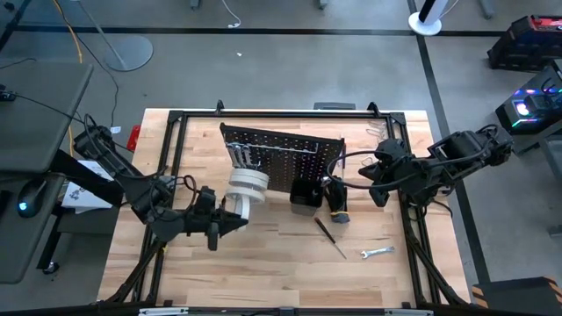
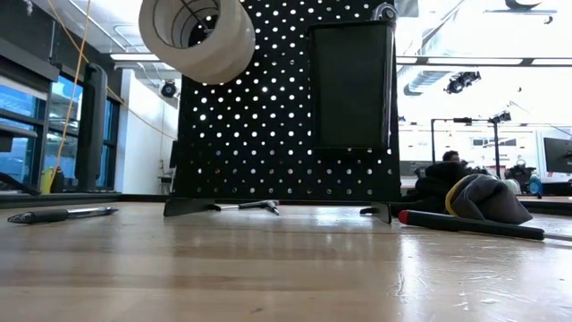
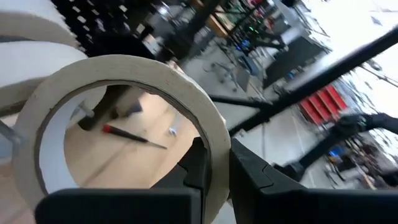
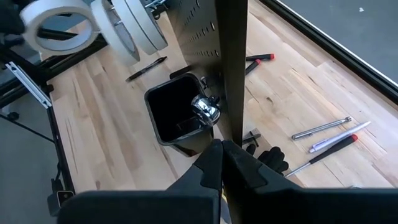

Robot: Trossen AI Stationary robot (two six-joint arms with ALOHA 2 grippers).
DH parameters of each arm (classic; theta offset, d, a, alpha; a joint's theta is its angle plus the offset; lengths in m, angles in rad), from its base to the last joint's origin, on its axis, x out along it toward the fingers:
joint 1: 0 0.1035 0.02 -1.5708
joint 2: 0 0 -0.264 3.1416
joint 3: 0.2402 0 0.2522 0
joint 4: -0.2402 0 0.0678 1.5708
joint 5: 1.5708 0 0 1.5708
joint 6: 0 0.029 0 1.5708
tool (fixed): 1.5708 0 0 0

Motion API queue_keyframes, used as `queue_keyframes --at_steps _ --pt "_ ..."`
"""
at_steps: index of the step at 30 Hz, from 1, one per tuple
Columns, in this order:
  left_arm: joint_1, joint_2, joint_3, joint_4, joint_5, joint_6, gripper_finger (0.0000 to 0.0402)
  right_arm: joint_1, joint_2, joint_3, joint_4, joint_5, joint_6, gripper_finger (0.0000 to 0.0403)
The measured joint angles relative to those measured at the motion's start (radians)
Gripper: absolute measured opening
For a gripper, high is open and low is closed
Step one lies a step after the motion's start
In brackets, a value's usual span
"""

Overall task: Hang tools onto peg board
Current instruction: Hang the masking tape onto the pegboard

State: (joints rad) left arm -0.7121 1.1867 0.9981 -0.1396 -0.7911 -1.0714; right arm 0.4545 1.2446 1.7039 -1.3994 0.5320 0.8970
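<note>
Hanging the white tape roll point(image 1: 239, 205), pinched by its rim in the left tool point(image 3: 211, 163) before the peg board point(image 1: 294, 156), calls for threading its hole squarely over a hook while the shut, empty right tool point(image 4: 222, 149) waits at the board's edge.

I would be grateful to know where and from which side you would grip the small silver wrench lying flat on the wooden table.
Probably the small silver wrench is best pinched across its slim middle shaft, coming straight down from above. It lies flat on the wooden table, apart from the dark-handled screwdriver, so only its narrow sides offer the fingers purchase. The right gripper is nearer.
</note>
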Motion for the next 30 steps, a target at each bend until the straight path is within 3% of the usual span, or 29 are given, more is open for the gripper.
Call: queue_keyframes --at_steps 12,22,25,30 --pt "0.044 0.027 0.0 0.023 -0.036 -0.002 0.0028 0.0 0.0 0.0 0.013 0.0 0.0 0.0" --pt "-0.1 -0.009 0.001 0.065 -0.004 0.02 0.0028 0.0 0.0 0.0 0.013 -0.01 -0.016 0.0" --pt "-0.157 -0.008 0.001 -0.018 -0.089 -0.062 0.0028 0.0 0.0 0.0 0.013 -0.01 -0.018 0.0" --pt "-0.181 0.036 0.0 -0.287 -0.329 -0.386 0.0028 0.0 0.0 0.0 0.013 -0.01 -0.018 0.0"
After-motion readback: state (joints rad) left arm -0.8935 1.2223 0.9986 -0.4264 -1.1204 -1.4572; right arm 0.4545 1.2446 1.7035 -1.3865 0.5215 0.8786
